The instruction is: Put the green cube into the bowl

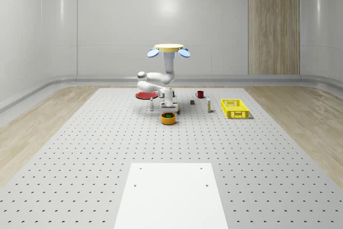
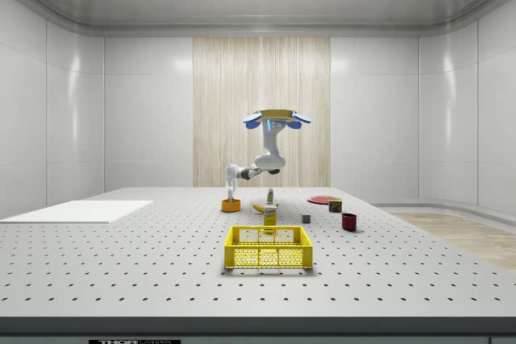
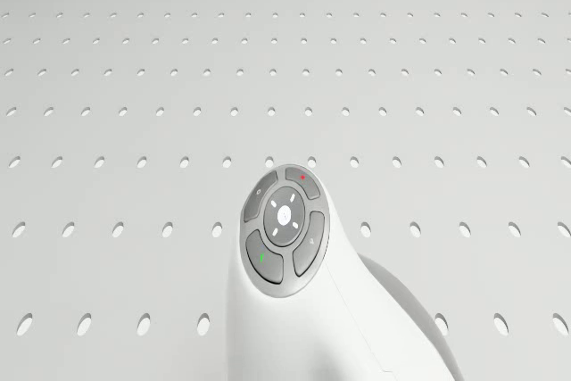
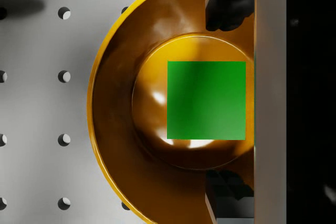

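Observation:
The green cube (image 4: 206,100) lies flat on the bottom of the orange bowl (image 4: 113,124), touching neither finger. My gripper (image 4: 226,100) hangs straight above it, open, and its dark fingers (image 4: 227,6) stand well clear of the cube on two sides. In the whole-scene view the gripper (image 1: 169,109) sits just over the bowl (image 1: 169,119), with green visible inside. The drone (image 1: 169,51) hovers above and a little behind the bowl, its arm bent down to it. From the side, the drone (image 2: 276,120) is high over the table and the gripper (image 2: 232,196) is over the bowl (image 2: 231,206).
A yellow crate (image 1: 235,108) stands at the whole-scene view's right of the bowl. A red mug (image 1: 200,94), a small bottle (image 1: 208,105) and a red plate (image 1: 143,95) sit near the arm. A white panel (image 1: 170,194) lies on the perforated table at the front.

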Motion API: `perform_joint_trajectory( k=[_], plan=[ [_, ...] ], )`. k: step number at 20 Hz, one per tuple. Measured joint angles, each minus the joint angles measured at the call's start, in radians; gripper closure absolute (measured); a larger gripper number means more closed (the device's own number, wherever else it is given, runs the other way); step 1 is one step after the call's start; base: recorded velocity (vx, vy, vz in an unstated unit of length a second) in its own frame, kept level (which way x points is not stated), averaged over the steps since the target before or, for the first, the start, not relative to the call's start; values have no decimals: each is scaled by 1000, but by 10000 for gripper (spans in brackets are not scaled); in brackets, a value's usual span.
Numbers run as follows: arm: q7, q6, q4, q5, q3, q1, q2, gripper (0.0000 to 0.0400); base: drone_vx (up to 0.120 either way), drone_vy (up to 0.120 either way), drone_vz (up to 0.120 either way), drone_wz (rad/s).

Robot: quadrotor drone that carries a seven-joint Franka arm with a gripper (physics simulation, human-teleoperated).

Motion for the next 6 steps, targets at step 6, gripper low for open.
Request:
perform_joint_trajectory(
  k=[6],
  plan=[
    [-1, -21, -14, 46, 50, 10, 3, 2, 0, 0, 0, 0]
  ],
)
